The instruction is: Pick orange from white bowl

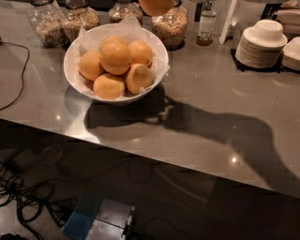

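Note:
The white bowl (71, 70), lined with crinkled white paper, stands on the grey counter at the upper left. Several yellow-orange oranges (115, 57) are piled in it. One more orange (156, 5) hangs in the air above and behind the bowl, cut off by the top edge of the camera view. My gripper is out of view above that edge. Only the arm's shadow (220, 126) lies on the counter to the right of the bowl.
Glass jars of grain (47, 23) stand behind the bowl, with a small bottle (206, 23) to their right. Stacks of small white dishes (262, 44) sit at the back right. A black cable (18, 79) runs at the left. Cables and a blue box (89, 220) lie on the floor.

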You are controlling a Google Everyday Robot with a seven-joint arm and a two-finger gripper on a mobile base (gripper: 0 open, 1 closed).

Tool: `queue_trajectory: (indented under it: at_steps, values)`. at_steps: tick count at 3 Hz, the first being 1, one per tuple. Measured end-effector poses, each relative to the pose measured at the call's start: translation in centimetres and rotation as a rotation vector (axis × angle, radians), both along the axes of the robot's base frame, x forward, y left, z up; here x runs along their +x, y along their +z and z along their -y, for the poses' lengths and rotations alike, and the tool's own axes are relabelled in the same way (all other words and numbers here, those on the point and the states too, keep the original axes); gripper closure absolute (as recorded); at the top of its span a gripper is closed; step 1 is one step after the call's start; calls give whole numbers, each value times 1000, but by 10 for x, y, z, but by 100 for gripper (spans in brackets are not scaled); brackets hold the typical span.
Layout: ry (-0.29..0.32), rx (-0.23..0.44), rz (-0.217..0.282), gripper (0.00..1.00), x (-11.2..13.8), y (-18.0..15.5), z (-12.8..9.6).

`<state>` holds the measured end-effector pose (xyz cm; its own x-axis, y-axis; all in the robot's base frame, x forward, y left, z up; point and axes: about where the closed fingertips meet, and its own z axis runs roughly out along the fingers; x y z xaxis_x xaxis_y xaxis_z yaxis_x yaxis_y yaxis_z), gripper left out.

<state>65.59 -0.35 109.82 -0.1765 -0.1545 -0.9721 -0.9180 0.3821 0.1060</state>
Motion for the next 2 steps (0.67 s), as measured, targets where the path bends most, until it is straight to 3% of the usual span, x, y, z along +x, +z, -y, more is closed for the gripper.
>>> queue_trajectory:
  at_steps: [1, 2]
  values:
    - [58, 15, -10, 100, -17, 6, -1]
    - [212, 69, -46, 100, -72, 13, -3]
